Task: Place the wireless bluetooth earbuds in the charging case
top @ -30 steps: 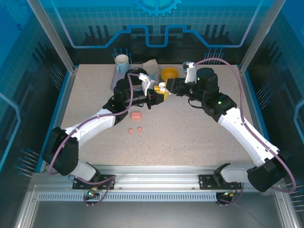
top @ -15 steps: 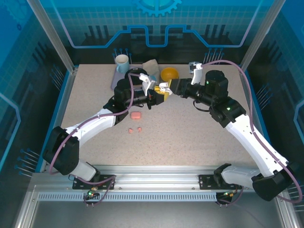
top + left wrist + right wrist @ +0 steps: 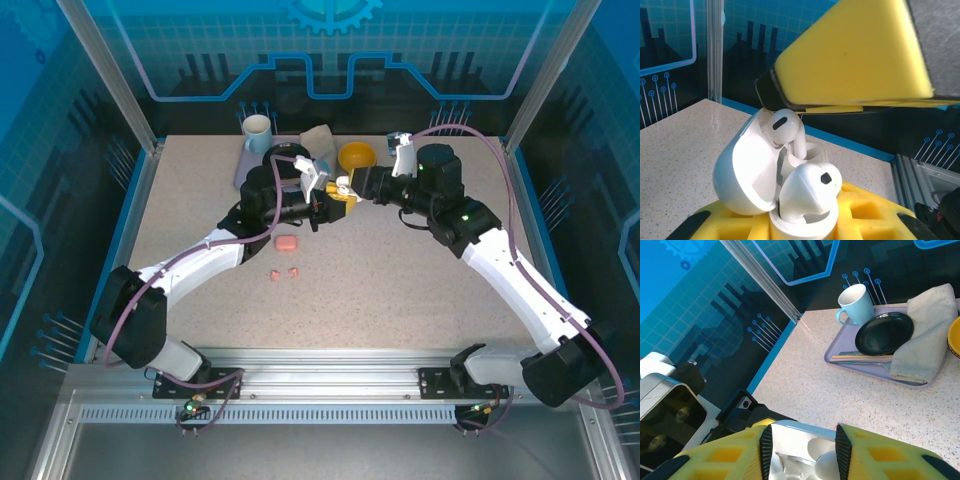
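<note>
Two small white plastic earbuds (image 3: 810, 185) rest in the open white pebble-shaped case (image 3: 745, 170), middle of the frame. The left gripper (image 3: 802, 222) squeezes that case tight. The right gripper (image 3: 804, 460) hovers just above, jaws partly apart, holding nothing.

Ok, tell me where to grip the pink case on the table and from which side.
I'd take the pink case across its shorter width, coming straight down from above. It lies flat on the table, a rounded pebble with no handle, so only its side edges offer purchase. The pink earbuds lie apart from it, toward the arm bases, so there should be room to close.
</note>
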### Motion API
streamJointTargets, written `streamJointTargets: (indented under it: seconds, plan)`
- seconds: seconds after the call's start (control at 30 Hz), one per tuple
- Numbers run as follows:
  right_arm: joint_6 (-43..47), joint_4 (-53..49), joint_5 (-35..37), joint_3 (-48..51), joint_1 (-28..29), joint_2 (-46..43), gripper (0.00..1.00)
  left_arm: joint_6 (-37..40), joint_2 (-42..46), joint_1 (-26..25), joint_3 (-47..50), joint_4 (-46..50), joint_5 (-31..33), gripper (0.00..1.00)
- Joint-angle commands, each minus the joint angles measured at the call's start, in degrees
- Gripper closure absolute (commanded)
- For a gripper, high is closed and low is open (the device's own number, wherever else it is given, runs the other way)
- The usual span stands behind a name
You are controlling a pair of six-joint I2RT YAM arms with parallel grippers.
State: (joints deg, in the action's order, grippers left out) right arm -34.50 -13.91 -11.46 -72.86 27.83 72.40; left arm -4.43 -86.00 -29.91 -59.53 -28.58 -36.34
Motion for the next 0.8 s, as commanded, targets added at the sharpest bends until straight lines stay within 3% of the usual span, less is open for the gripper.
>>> streamJointTargets:
  seconds: [0.0,0.37,0.77]
  plan:
    - [0.98,0.03,-1.48,-2.2,-0.9,0.61,0.59,1.37,0.44,-0.48,-1.13,-1.45,-2.32,1.0]
    - [0.29,-1.28,-6.42,-0.75,-0.88,-1.27,0.6,2.14,-0.13,-0.5,-2.25,-0.31,-2.33,1.0]
    - [0.86,-2.78,-4.51,0.33,-3.51,-4.6,0.59,2.54,0.05,-0.47,-2.83,0.96,-2.95,1.0]
